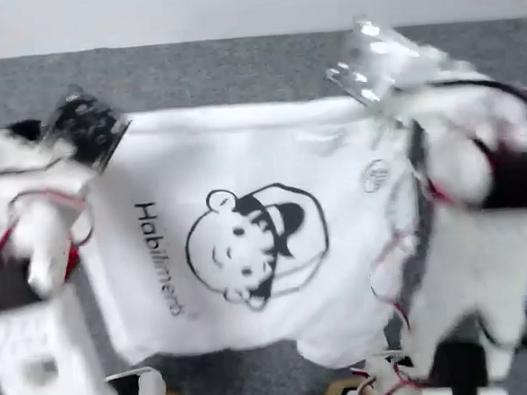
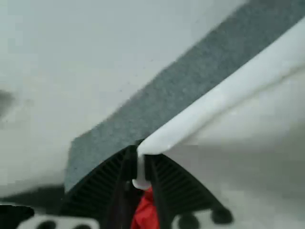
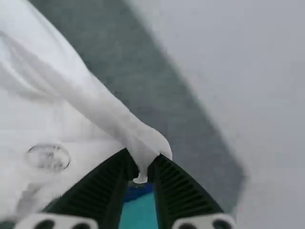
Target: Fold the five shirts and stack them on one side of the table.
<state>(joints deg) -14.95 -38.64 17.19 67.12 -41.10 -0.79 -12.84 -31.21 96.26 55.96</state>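
Left wrist view: left jaws closed on shirt edge; right jaws likewise (far edge, apparently).

White plastic segments make up the left arm and the right arm, with black motor blocks set between them and thin red and white cables looped alongside. The left gripper and the right gripper are each formed of black ribbed jaws on a white base pierced by dark round holes.
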